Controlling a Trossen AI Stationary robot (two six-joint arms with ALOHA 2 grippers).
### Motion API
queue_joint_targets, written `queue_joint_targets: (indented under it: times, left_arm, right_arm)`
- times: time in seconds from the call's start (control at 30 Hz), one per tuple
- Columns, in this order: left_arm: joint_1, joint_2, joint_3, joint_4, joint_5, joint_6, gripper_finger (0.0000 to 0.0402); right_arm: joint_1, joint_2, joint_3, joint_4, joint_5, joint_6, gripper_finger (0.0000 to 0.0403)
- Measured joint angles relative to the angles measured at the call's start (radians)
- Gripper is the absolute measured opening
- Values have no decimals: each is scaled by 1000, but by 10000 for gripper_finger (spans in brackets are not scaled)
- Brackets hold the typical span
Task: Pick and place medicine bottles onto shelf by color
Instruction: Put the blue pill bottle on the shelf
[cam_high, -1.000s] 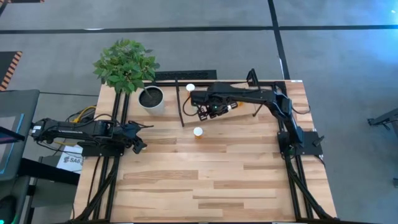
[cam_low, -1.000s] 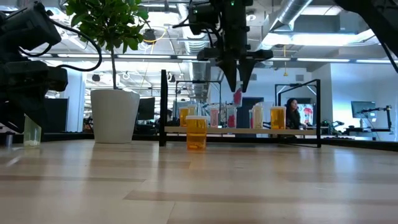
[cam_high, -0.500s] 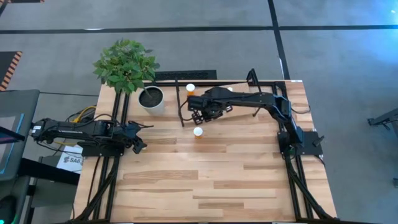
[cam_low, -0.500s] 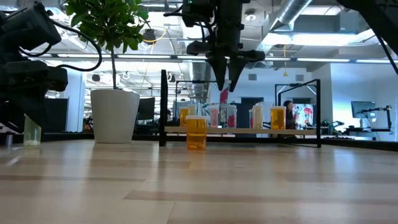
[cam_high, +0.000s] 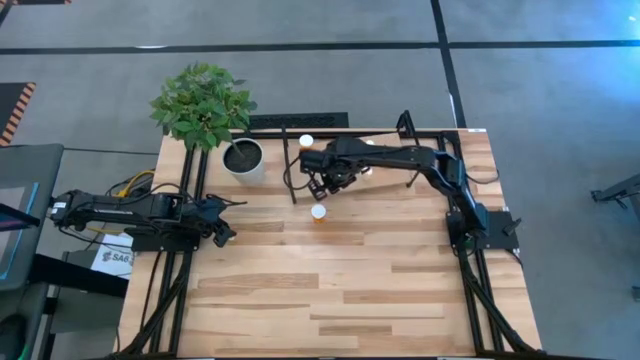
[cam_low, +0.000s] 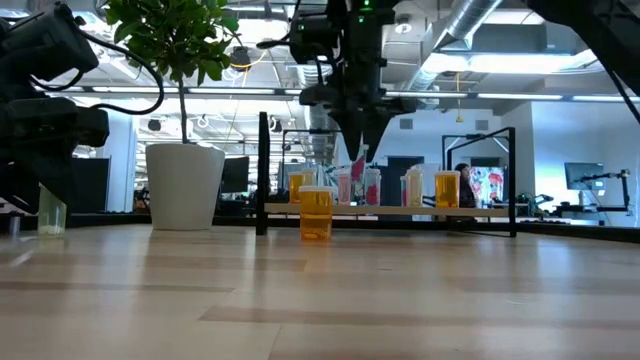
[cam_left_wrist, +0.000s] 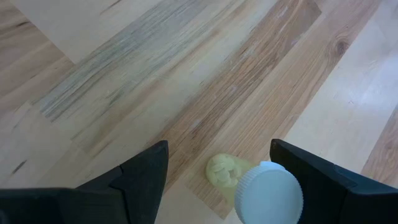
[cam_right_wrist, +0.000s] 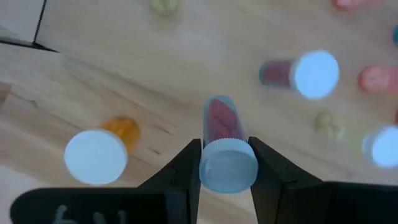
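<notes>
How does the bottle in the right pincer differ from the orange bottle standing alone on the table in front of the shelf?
The held bottle is pinkish-red; the lone bottle is orange. The held bottle hangs above the shelf, clamped in the right pincer; the lone bottle stands free on the table, short of the shelf. Both have round white caps.

A leafy green plant (cam_high: 203, 103) rises from a white pot (cam_high: 244, 159) at the far left corner of a plank tabletop (cam_high: 330, 280). Beyond the pot, a black strip (cam_high: 298, 121) lies along the table's far edge. Left of the pot, off the table, sit yellow cables (cam_high: 131, 184) and a white labelled box (cam_high: 112, 258). Far behind the shelf's right end, a person (cam_low: 467, 183) is in the room.
</notes>
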Motion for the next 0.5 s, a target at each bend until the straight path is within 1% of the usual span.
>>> queue_joint_targets:
  times: [0.33,0.5]
  left_arm:
    - [0,0,0,0,0,0,267]
    - [0,0,0,0,0,0,267]
  right_arm:
    - [-20,1,0,54,1,-274,123]
    - [-21,1,0,85,14,-356,120]
